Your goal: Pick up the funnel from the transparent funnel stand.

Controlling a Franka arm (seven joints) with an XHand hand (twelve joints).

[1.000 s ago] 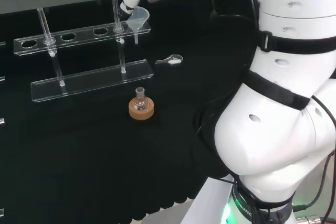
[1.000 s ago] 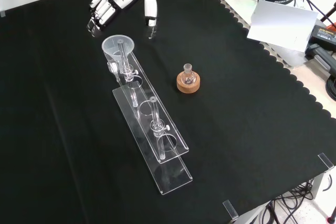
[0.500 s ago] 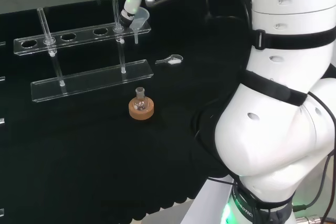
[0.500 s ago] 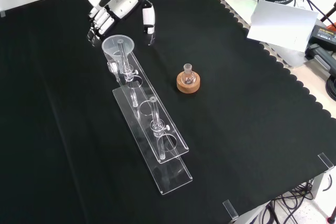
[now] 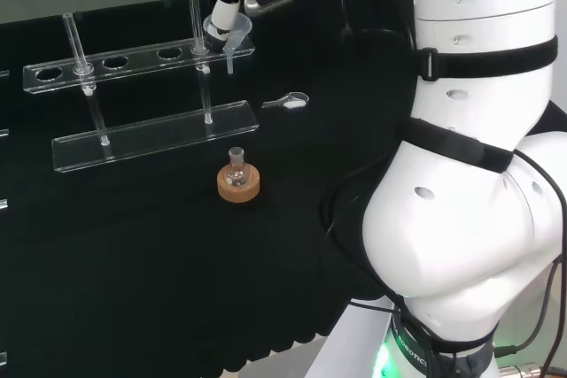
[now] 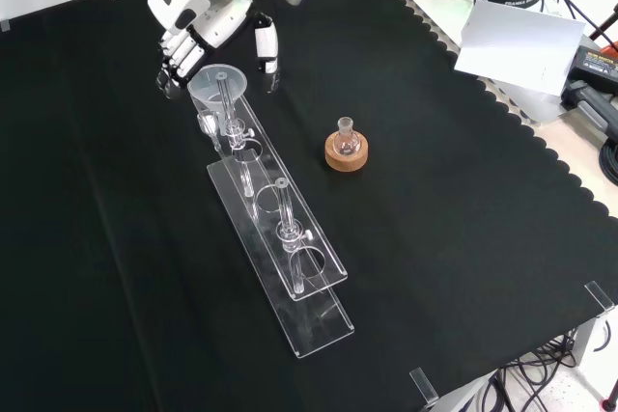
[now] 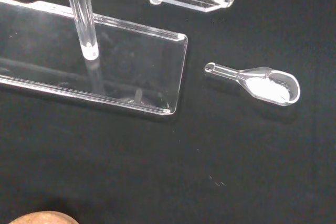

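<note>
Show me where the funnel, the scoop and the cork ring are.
funnel (image 6: 216, 87), front view, on the cone's wall under its rim.
scoop (image 7: 269, 86), wrist view, on the bowl with white powder.
cork ring (image 5: 238, 189), head view, on the ring's front side under the small flask.

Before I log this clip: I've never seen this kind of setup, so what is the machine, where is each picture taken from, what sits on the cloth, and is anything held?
The big white shapes are links of one robot arm; it ends in a black and white hand. The head view looks over the arm from behind, the front view looks down from the left side of that view, and the wrist view looks past the palm.

On the black cloth stands a clear funnel stand with a funnel sitting at one end. Nearby are a small flask on a cork ring and a clear scoop with white powder.

The hand hovers at the funnel with fingers relaxed; nothing is held yet.
</note>
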